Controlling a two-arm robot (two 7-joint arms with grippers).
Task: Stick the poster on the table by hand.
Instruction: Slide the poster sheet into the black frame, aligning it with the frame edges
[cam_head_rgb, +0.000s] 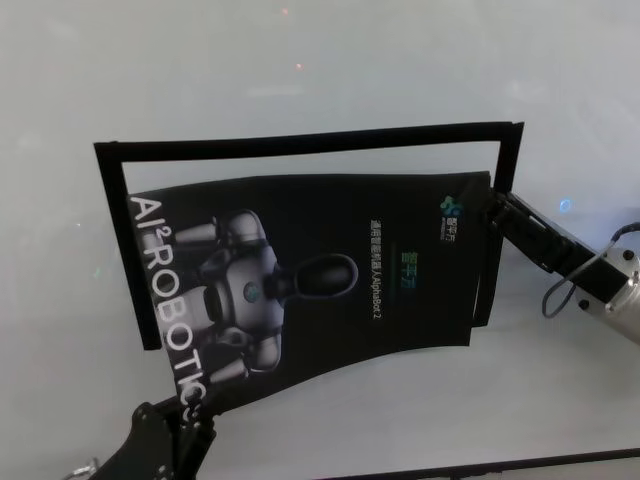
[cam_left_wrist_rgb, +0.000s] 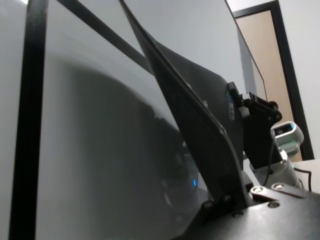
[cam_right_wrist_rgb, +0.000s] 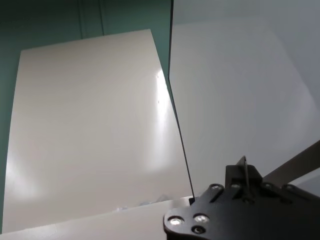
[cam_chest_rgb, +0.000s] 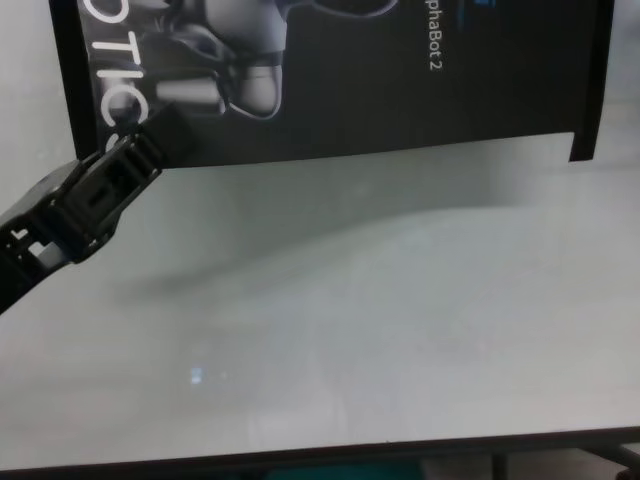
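White table (cam_head_rgb: 300, 60) fills my screens, wide and flat, with a thin dark edge along the near side.

My left gripper (cam_head_rgb: 190, 412) sits at the near left corner of the poster (cam_head_rgb: 330, 280). In the left wrist view the sheet runs right down into the jaws, so they are closed on its edge. In the chest view the black blocky hand reaches up from the left and meets the sheet by the big white letters.

My right gripper (cam_head_rgb: 492, 210) is at the far right corner of the poster. Its tip touches that corner beside the small blue logo. I cannot tell if its jaws are pinching the sheet or only resting against it. The right wrist view shows the edge of the table as a thin line beyond the jaws.

Between the two grippers the poster hangs in a curve, and its shadow falls on the table below. It is black and shiny, with a grey robot picture in the middle and "AI² ROBOTICS" down the left side.

Around it, narrow black strips (cam_head_rgb: 300, 140) make a frame on the table: one behind the poster, one on the left, one on the right.
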